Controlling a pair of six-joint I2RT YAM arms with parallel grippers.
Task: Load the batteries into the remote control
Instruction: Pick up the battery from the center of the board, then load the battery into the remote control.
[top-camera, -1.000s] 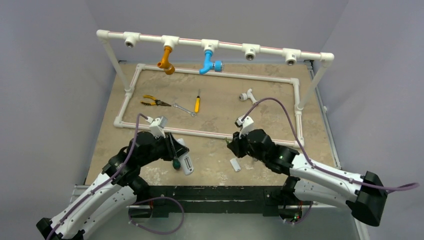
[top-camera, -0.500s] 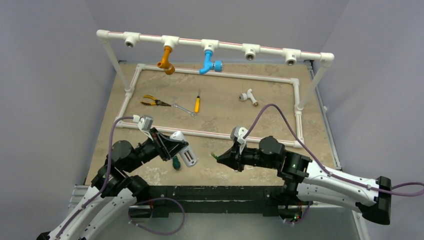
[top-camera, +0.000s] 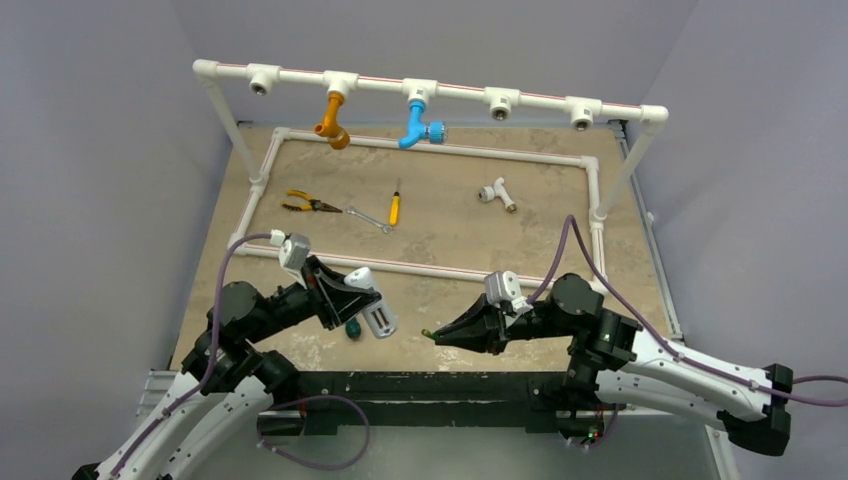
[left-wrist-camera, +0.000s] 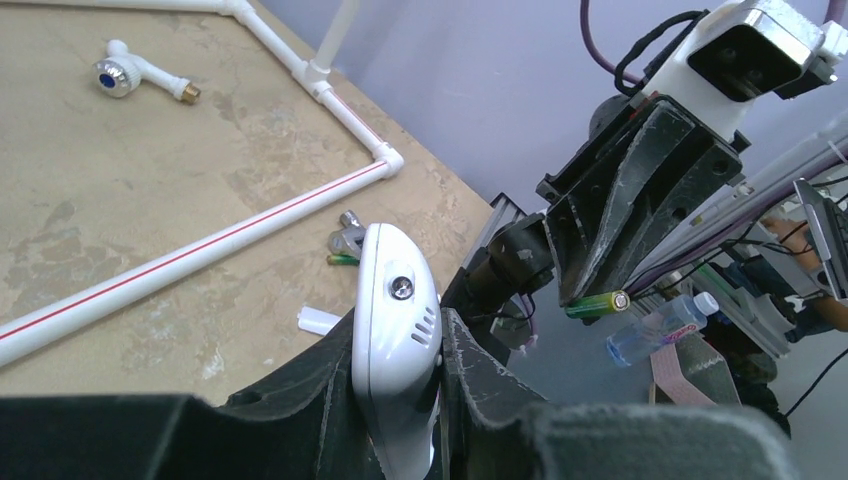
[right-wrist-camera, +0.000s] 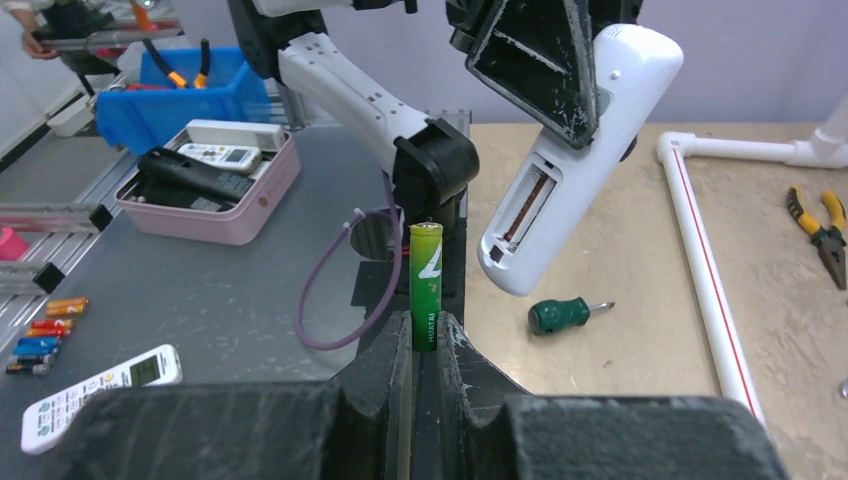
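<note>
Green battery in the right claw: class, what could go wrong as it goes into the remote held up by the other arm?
1. The right claw pinches the battery only at its lower end; a knock on the recess rim could tilt it or pop it out.
2. The left claw alone holds the remote control tilted in mid-air; pushing could twist it in the grip.
3. A dropped battery might roll off the table at its near edge.
</note>
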